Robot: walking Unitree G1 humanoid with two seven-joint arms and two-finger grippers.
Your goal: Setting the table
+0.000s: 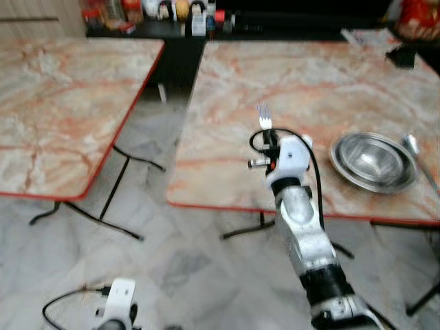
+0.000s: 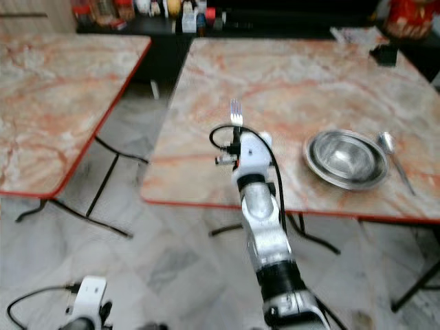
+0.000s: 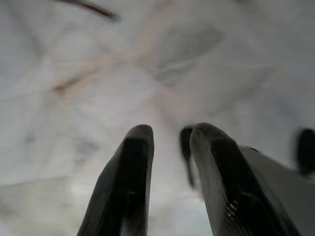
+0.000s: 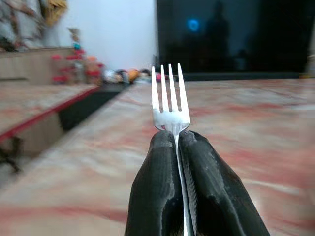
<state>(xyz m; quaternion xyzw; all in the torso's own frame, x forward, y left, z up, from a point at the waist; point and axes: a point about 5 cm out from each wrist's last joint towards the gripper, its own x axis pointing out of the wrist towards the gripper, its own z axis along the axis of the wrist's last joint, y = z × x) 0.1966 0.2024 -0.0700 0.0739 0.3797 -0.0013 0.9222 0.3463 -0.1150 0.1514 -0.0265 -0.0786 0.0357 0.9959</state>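
My right gripper (image 4: 174, 138) is shut on a silver fork (image 4: 170, 98), whose tines stick out past the fingertips. In the head views the fork (image 1: 265, 118) is held above the front left part of the right marble table (image 1: 289, 75). To its right, a steel bowl (image 1: 375, 161) sits on the table. A spoon (image 1: 412, 148) lies just beyond the bowl's right rim. My left arm (image 1: 117, 302) hangs low over the floor. The left gripper (image 3: 170, 147) has its fingers a little apart with nothing between them.
A second marble table (image 1: 69, 103) with a red edge stands to the left, across a gap of grey floor (image 1: 158, 130). Black folding legs (image 1: 117, 192) reach into that gap. A dark shelf with bottles (image 1: 165, 12) runs along the back. A dark object (image 1: 402, 55) lies at the far right.
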